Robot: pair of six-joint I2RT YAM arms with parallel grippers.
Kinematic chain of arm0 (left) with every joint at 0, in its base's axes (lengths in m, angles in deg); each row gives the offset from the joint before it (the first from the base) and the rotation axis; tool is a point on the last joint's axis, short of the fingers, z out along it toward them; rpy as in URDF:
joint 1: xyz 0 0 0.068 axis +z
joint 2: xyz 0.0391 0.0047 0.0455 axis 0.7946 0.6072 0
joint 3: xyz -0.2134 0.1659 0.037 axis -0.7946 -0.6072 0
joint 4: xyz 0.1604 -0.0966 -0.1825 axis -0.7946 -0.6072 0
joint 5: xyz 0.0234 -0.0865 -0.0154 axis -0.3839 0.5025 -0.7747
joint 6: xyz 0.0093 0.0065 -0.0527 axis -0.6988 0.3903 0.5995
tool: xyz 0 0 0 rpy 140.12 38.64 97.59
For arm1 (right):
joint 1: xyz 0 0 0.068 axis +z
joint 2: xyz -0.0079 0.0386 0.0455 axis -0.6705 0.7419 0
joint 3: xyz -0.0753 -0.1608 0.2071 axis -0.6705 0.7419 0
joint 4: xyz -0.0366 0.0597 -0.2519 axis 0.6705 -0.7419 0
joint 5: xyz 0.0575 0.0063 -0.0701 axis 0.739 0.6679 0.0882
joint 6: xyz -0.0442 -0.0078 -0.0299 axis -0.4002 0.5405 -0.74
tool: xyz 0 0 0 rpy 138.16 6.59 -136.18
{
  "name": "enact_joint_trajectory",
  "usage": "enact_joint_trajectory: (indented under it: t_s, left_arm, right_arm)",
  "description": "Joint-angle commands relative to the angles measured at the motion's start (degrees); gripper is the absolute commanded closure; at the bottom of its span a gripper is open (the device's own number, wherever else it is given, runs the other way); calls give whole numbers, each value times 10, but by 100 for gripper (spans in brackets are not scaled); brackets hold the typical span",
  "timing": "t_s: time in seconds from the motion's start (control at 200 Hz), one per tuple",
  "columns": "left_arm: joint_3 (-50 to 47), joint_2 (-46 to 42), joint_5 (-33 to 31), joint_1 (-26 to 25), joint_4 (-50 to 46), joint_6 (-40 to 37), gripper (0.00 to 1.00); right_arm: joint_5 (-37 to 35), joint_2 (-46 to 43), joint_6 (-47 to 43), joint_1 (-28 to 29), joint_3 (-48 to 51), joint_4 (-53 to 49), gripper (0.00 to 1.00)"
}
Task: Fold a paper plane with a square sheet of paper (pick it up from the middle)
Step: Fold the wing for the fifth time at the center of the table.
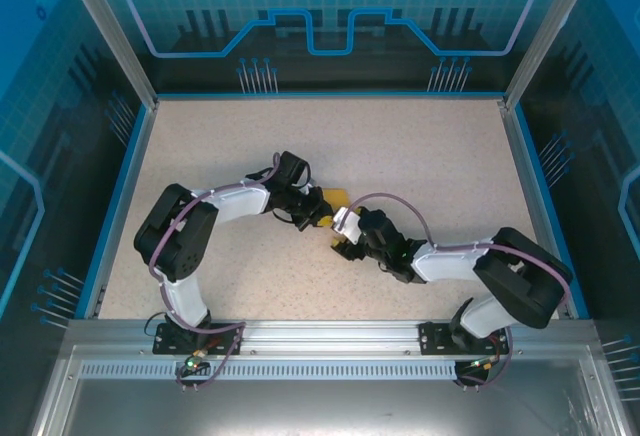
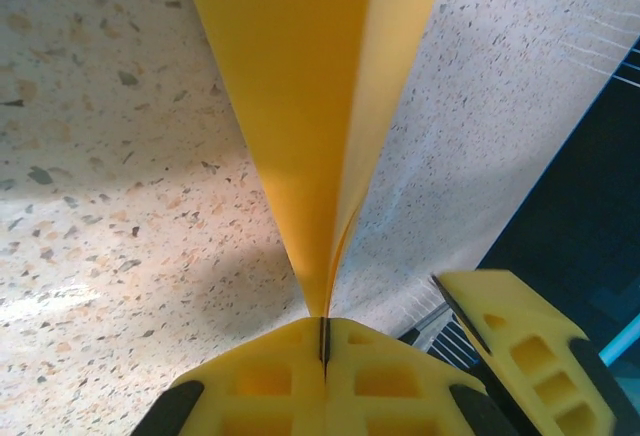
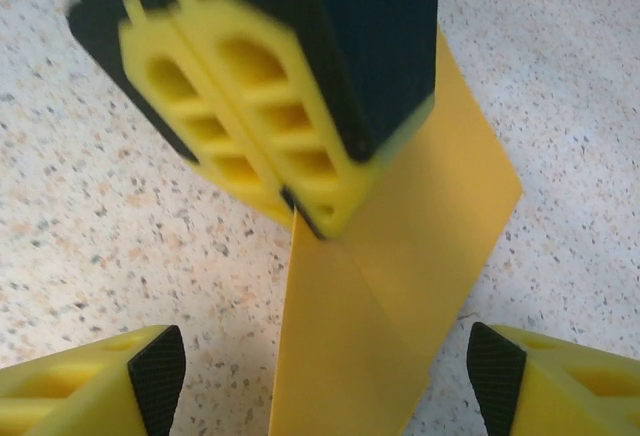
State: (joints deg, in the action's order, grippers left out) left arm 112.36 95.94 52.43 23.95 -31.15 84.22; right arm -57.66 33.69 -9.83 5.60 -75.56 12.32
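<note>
Presently my left end effector (image 2: 323,334) is clamped on the square sheet of paper (image 2: 300,106), which runs out toward 12 o'clock, doubled over the surface (image 2: 100,156). My right end effector (image 3: 325,376) is spread wide, flanking the sheet's 6 o'clock end. I judge the centre fold is in hand; next, pinch and press that crease squarely.

arms (image 1: 240,201): black-white | cables (image 1: 400,199): purple | fingers (image 2: 390,376): yellow, black pads (image 3: 155,376)

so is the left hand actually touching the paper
Touching: in the left wrist view the left hand is shut on the folded yellow paper, pinching its edge.
</note>
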Motion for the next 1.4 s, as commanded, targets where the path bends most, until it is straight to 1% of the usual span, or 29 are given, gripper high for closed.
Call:
enact_joint_trajectory:
  t_s: [0.0, 0.055, 0.215, 0.26, 0.35, 0.37, 0.465, 0.85, 0.97, 1.085, 1.25, 1.395]
  left_arm:
    - [15, -18, -2, -3, -31, 1, 97]
    - [15, -19, -3, -3, -33, 2, 97]
    - [17, -17, -6, -3, -34, 7, 97]
    - [19, -17, -4, -3, -36, 8, 97]
    - [23, -18, -4, -3, -43, 5, 97]
    - [24, -17, -4, -3, -46, 4, 97]
    - [26, -17, -6, -3, -51, 3, 97]
    - [23, -13, -7, -3, -48, 7, 97]
    - [24, -13, -8, -3, -51, 7, 97]
    - [23, -12, -8, -3, -51, 7, 97]
    - [23, -12, -8, -3, -52, 8, 97]
    - [23, -11, -9, -3, -53, 9, 96]
  right_arm:
    - [-15, 21, -18, 6, 9, 88, 26]
    - [-18, 30, -22, 6, 15, 116, 29]
    - [-1, 74, -19, 4, 28, 192, 31]
    - [-6, 91, -24, 6, 30, 213, 34]
    - [-14, 116, -34, 6, 32, 242, 37]
    - [-16, 122, -36, 7, 35, 249, 39]
    - [-25, 129, -40, 7, 45, 287, 45]
    - [-14, 133, -53, 5, 48, 302, 53]
    - [-13, 141, -59, 4, 44, 308, 59]
    - [-12, 144, -62, 3, 38, 309, 62]
    - [-6, 150, -65, 2, 34, 310, 69]
    - [2, 154, -62, 2, 29, 313, 68]
